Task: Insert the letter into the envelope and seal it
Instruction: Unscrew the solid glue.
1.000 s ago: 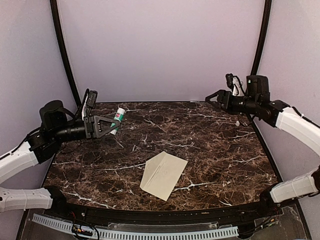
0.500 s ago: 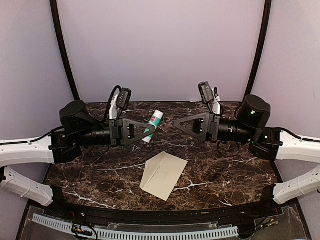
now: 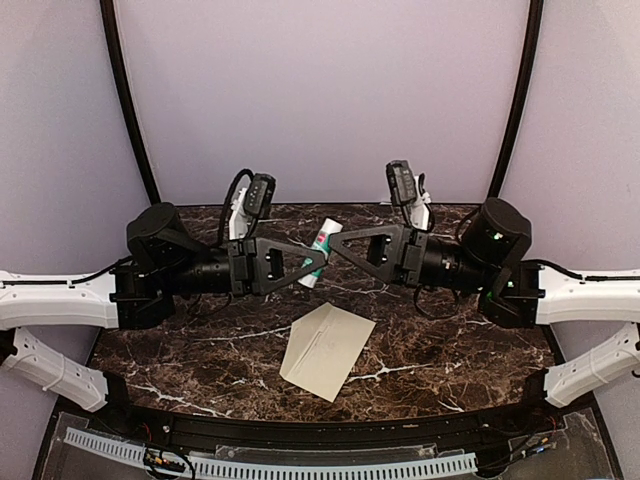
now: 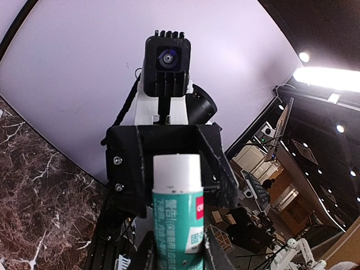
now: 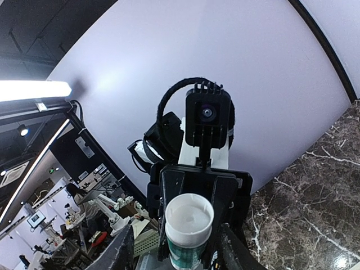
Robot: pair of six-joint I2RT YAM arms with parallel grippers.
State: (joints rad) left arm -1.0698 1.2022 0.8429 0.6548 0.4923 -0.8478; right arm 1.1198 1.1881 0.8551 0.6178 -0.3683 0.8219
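the cream-beige rectangular paper envelope lies flat and askew on the dark marble table. above and just beyond the envelope, the left gripper is clamped on a white-and-green glue stick tube. the right gripper faces it there, jaws half-wide either side of the white cap; i cannot tell whether they touch it

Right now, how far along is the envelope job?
Done, apparently: no loose letter shows, only the envelope on the table. In hand: left gripper holds a glue stick; right gripper brackets its cap. Left: uncapping, gluing, sealing.
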